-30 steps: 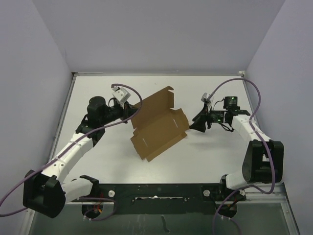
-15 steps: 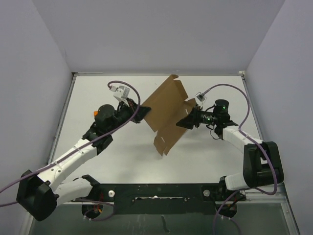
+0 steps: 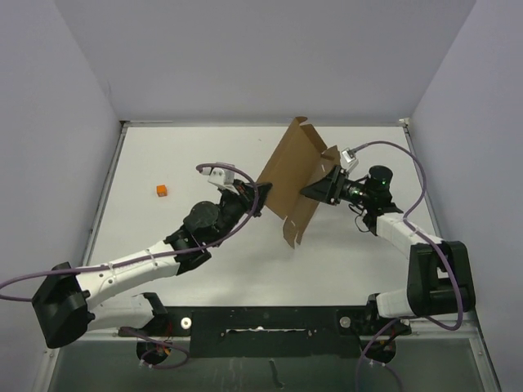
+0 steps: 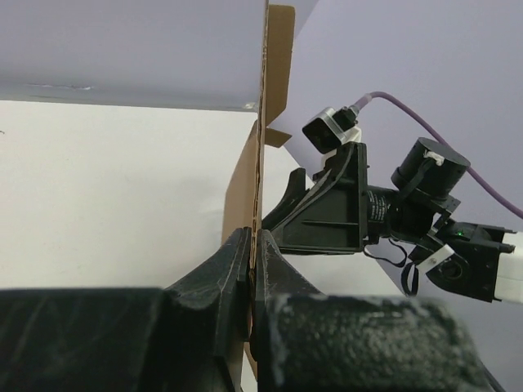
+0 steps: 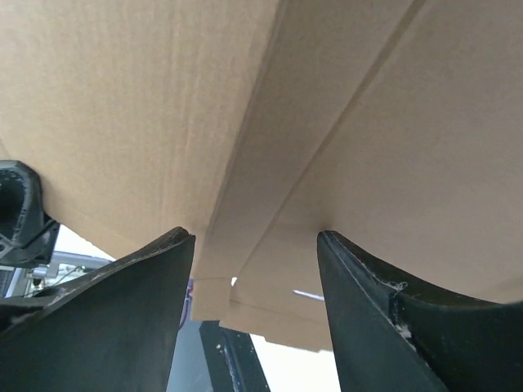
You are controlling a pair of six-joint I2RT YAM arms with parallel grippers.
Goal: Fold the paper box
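The paper box (image 3: 296, 173) is a brown die-cut cardboard sheet held nearly upright above the table's middle, edge-on in the left wrist view (image 4: 263, 122). My left gripper (image 3: 255, 201) is shut on its lower left edge, with the fingers (image 4: 233, 269) pinching the board. My right gripper (image 3: 316, 189) is open on the sheet's right side, its fingertips against the board's face. In the right wrist view the sheet (image 5: 327, 106) fills the frame, with creases and a slit showing. That gripper (image 5: 253, 238) has spread jaws and nothing between them.
A small orange cube (image 3: 162, 190) lies on the white table (image 3: 163, 155) at the left. Grey walls close in the left, back and right. The black base rail (image 3: 270, 318) runs along the near edge. The right arm (image 4: 425, 220) shows behind the sheet.
The sheet has swung from lying tilted to nearly upright and shifted right. My left arm moved right and nearer, uncovering the orange cube. My right gripper pressed up against the sheet.
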